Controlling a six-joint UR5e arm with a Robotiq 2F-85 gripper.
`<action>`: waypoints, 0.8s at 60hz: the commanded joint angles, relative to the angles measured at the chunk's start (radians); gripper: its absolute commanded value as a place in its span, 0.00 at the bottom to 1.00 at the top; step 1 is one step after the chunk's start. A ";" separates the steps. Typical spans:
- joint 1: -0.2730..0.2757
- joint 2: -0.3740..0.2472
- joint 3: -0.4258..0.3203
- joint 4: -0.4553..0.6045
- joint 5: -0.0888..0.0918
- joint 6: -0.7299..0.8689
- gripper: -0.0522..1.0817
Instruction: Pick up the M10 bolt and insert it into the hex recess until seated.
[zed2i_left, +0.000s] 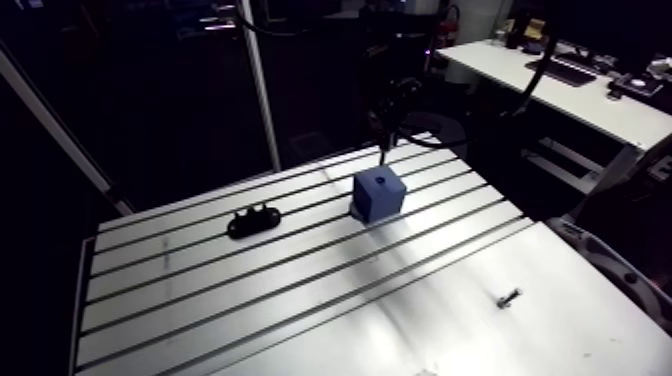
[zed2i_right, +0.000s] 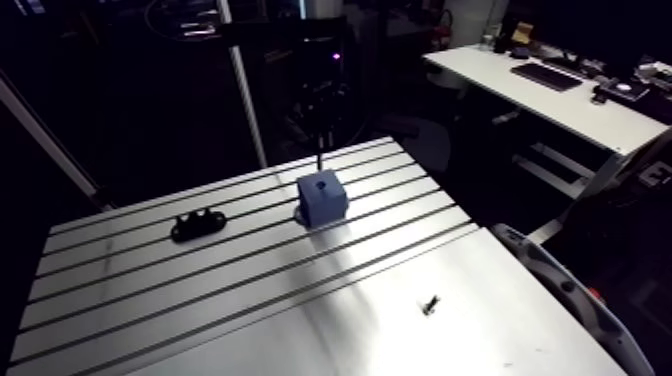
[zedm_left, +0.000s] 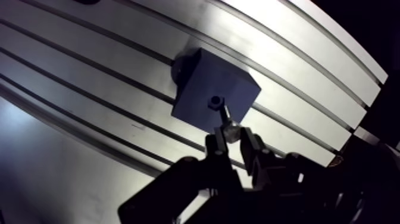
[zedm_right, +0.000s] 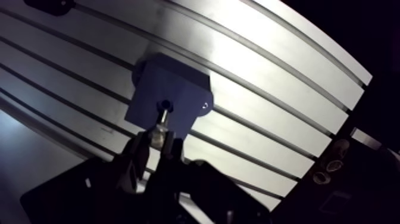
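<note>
On my feed I see a black lobed bracket (zed2i_left: 255, 219) lying across the slots of the aluminium table (zed2i_left: 200, 300). A small loose bolt (zed2i_left: 508, 297) rests on that table's smooth section.

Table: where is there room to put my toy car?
The table is bare between the black part, the blue block and the loose bolt. It is crowded over the block, where the gripper grips a second bolt.
</note>
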 joint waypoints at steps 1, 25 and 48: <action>0.001 0.002 0.004 0.000 0.004 0.000 0.81; 0.000 0.014 0.012 -0.008 0.001 -0.001 0.81; 0.000 0.022 0.020 -0.008 0.001 -0.003 0.81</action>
